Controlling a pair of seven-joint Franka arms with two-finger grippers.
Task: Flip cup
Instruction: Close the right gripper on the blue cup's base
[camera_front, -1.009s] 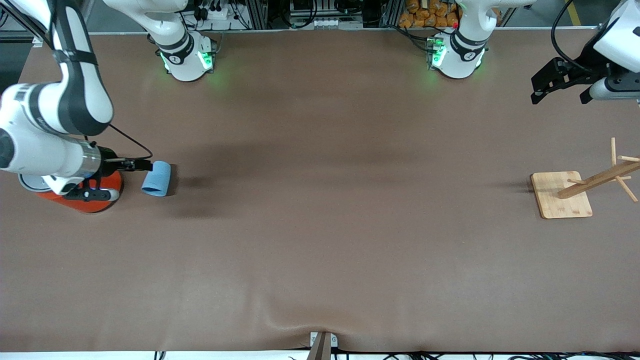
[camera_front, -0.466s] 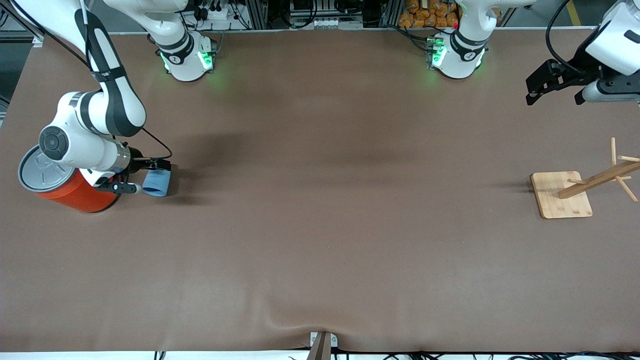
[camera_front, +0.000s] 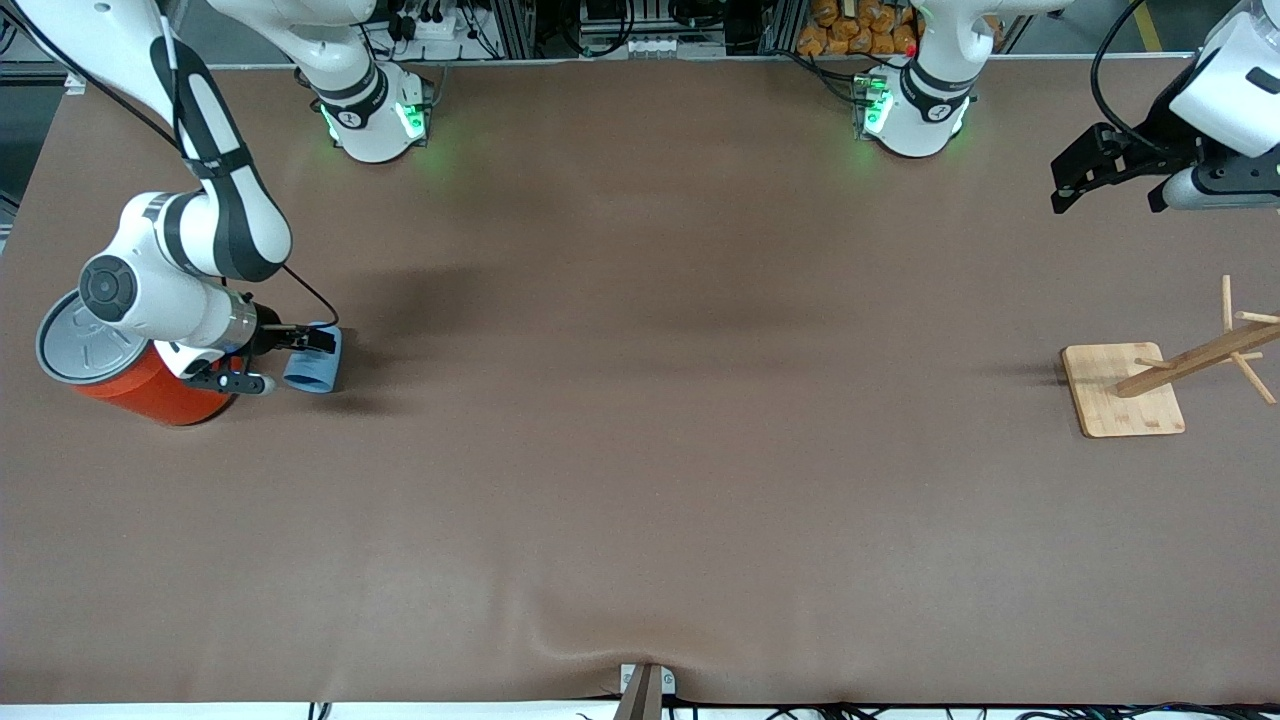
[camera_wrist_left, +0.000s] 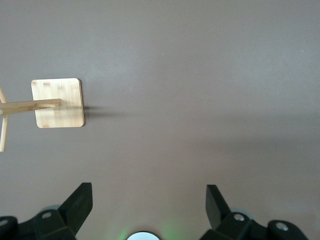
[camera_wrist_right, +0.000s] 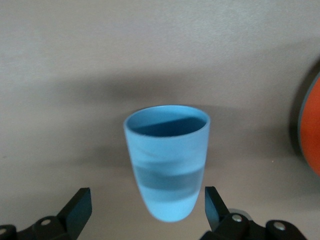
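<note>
My right gripper (camera_front: 300, 358) straddles the cup (camera_front: 312, 370) with jaws spread, the cup lying on the bench, mouth away from my arm bases; my left gripper (camera_front: 1110, 185) waits, jaws spread.

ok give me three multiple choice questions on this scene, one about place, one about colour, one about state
1. Where is the small light blue tapered cup?
A. beside the large orange can with a grey lid
B. on the wooden rack's square base
C. mid-table

2. What colour is the cup's inside?
A. white
B. darker blue
C. orange

3. How does the right gripper stand?
A. shut on the can
B. shut with nothing in it
C. open, fingers either side of the cup

Answers: 1 A, the front view shows cup and can side by side. 2 B, the right wrist view looks into its mouth. 3 C, gaps show beside both fingers.
</note>
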